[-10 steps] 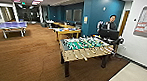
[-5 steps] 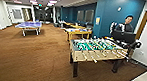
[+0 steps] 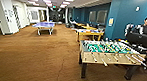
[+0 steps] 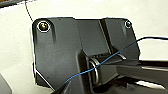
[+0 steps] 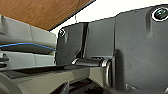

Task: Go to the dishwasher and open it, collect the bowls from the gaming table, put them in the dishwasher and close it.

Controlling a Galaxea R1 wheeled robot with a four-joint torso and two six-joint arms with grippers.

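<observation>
The gaming table (image 3: 90,33), white-topped with yellow sides, stands at mid-distance on the right beside the blue wall. Small coloured things lie on its top, too small to tell whether any are bowls. The dishwasher is out of view. The left wrist view has a dark robot plate (image 4: 82,47) with a blue cable across it against a white surface. In the right wrist view a similar plate (image 5: 125,50) sits below a strip of brown carpet.
A table-football table (image 3: 108,52) with a green field and rods stands close on the right. Behind it a person (image 3: 146,27) stands at a dark screen (image 3: 142,39). A blue table-tennis table (image 3: 44,25) is far left. Brown carpet (image 3: 33,58) stretches ahead, with white walls on the left.
The whole head picture has shifted to the right and the table-football table looks larger, so the camera has turned left and moved closer. Nothing in the room has visibly moved.
</observation>
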